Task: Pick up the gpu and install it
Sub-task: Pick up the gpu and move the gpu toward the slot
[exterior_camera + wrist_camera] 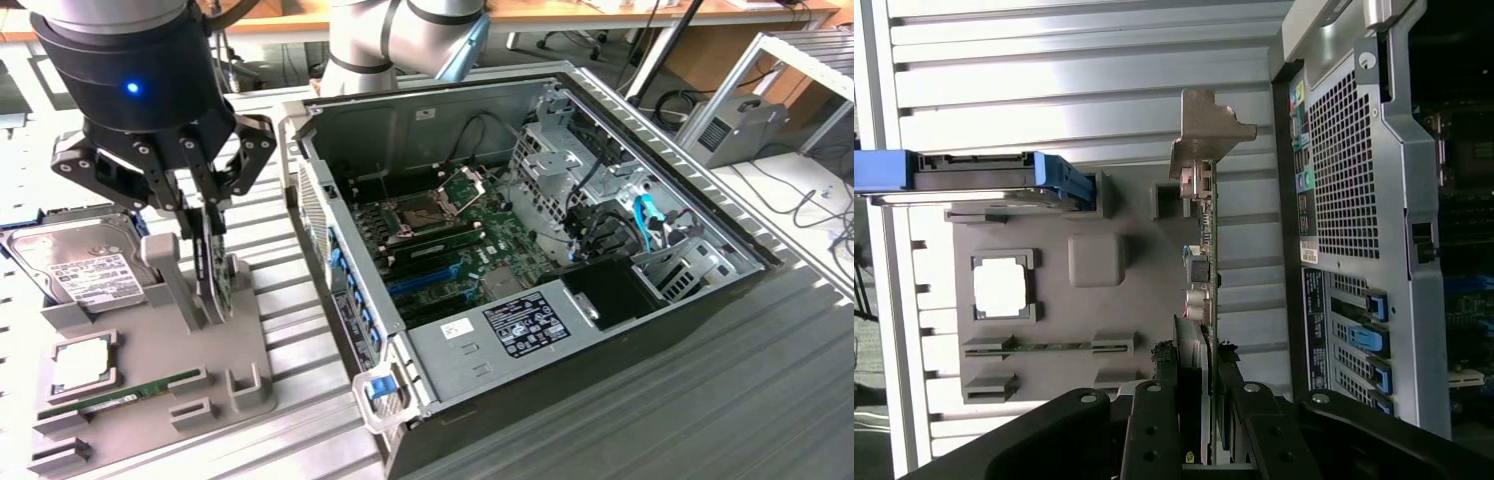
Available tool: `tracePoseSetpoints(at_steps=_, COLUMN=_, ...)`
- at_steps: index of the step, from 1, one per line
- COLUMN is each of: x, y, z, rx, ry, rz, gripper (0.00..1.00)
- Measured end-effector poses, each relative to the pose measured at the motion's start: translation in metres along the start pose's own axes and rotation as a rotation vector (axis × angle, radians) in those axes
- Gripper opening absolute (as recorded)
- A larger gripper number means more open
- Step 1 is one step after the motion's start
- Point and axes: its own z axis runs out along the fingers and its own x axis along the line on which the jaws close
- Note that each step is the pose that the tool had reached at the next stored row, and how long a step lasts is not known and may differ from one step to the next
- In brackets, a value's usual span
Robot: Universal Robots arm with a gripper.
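Note:
The gpu (pixel 214 278) stands on edge in a slot of the grey holder tray (pixel 247 385) at the exterior view's left. In the wrist view I see the gpu (pixel 1205 255) edge-on, with its silver end bracket (pixel 1206 135) at the far end. My gripper (pixel 206 243) reaches down over the card, one finger on each face. Up close, the gripper (pixel 1204 378) has its black fingers (pixel 1154 420) pressed against both sides, shut on the card. The open computer case (pixel 587 375) lies on its side at the exterior view's right, with its motherboard (pixel 461 240) exposed.
The holder tray also carries a silver hard drive (pixel 78 265), a CPU (pixel 83 365) and a thin green RAM stick (pixel 120 397). The case's perforated rear panel (pixel 1349 190) stands close beside the card. A ribbed metal table (pixel 694 420) lies under everything.

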Motion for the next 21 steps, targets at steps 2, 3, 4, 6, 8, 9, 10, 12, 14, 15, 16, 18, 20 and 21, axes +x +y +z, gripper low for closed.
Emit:
tracePoseSetpoints(at_steps=2, x=0.0, y=0.0, z=-0.0005, rx=0.0, ry=0.0, rz=0.0, gripper=0.26)
tracePoseSetpoints(at_steps=3, x=0.0, y=0.0, z=-0.0007, rx=0.0, ry=0.0, rz=0.0, gripper=0.26)
tracePoseSetpoints(at_steps=4, x=0.0, y=0.0, z=-0.0011, rx=0.0, ry=0.0, rz=0.0, gripper=0.26)
tracePoseSetpoints(at_steps=6, x=0.0, y=0.0001, z=-0.0015, rx=0.0, ry=0.0, rz=0.0, gripper=0.26)
tracePoseSetpoints(at_steps=8, x=-0.0001, y=0.0001, z=-0.0022, rx=0.0, ry=0.0, rz=0.0, gripper=0.26)
tracePoseSetpoints(at_steps=9, x=-0.0001, y=0.0001, z=-0.0024, rx=-0.0001, ry=-0.0001, rz=0.0, gripper=0.26)
tracePoseSetpoints(at_steps=10, x=-0.0001, y=0.0001, z=-0.0026, rx=-0.0001, ry=0.0, rz=0.0, gripper=0.26)
tracePoseSetpoints(at_steps=12, x=-0.0001, y=0.0001, z=-0.0031, rx=0.0, ry=0.0, rz=0.0, gripper=0.26)
tracePoseSetpoints(at_steps=14, x=-0.0001, y=0.0002, z=-0.0036, rx=0.0, ry=0.0, rz=0.0, gripper=0.26)
tracePoseSetpoints(at_steps=15, x=-0.0001, y=0.0002, z=-0.0038, rx=0.0, ry=0.0, rz=0.0, gripper=0.26)
tracePoseSetpoints(at_steps=16, x=-0.0001, y=0.0002, z=-0.0041, rx=0.0, ry=0.0, rz=0.0, gripper=0.26)
tracePoseSetpoints(at_steps=18, x=-0.0001, y=0.0002, z=-0.0048, rx=0.0, ry=0.0, rz=0.0, gripper=0.26)
tracePoseSetpoints(at_steps=20, x=-0.0001, y=0.0002, z=-0.0053, rx=-0.0001, ry=0.0, rz=0.0, gripper=0.26)
tracePoseSetpoints(at_steps=21, x=-0.0001, y=0.0002, z=-0.0056, rx=0.0, ry=0.0, rz=0.0, gripper=0.26)
